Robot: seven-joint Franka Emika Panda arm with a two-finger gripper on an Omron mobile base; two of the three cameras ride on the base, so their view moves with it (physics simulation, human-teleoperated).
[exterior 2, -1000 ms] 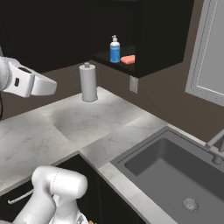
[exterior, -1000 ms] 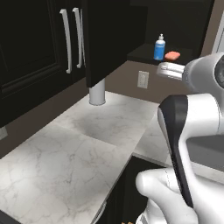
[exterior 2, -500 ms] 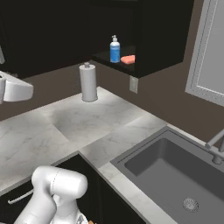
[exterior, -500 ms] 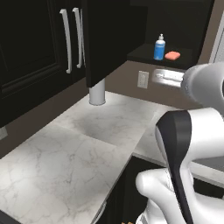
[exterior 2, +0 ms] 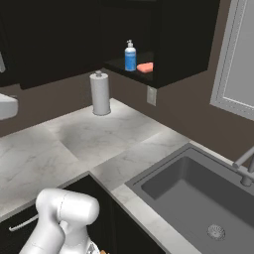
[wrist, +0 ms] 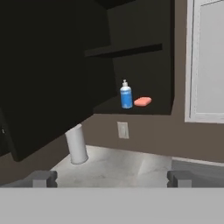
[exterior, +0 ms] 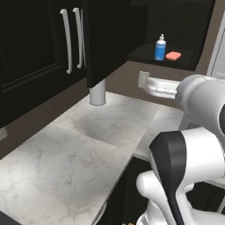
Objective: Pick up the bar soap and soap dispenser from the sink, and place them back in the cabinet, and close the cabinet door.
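Bar soap (exterior 2: pixel 145 67) lies flat on the bottom shelf of the open cabinet (exterior 2: pixel 183 44), just beside the soap dispenser (exterior 2: pixel 130 56), which stands upright to its left. Both sit near the shelf's front edge.

View differences: the right base view takes in the sink (exterior 2: pixel 198 191), a dark grey basin with its round drain (exterior 2: pixel 216 231) and the faucet (exterior 2: pixel 244 166) at its far right rim. The left base view shows the cabinet door (exterior: pixel 107 41) swung out towards me, with two closed doors and their silver bar handles (exterior: pixel 67 40) further left, and my white arm crossing below the shelf. The hand view looks level at the shelf from a distance, the open door a dark slab on its left. My claw (wrist: pixel 111 178) stands with its jaws spread wide and nothing between them; its two dark fingertips (wrist: pixel 42 178) rise at the bottom of that view.

Change from earlier: my forearm has swung away to the left in the right base view. Soap, dispenser and door are unmoved.

Surface and room: pale marbled counter (exterior 2: pixel 89 139), paper towel roll (exterior 2: pixel 100 93) upright at the back, a wall outlet (exterior 2: pixel 151 95) on the brown wall, a white-framed window at right.
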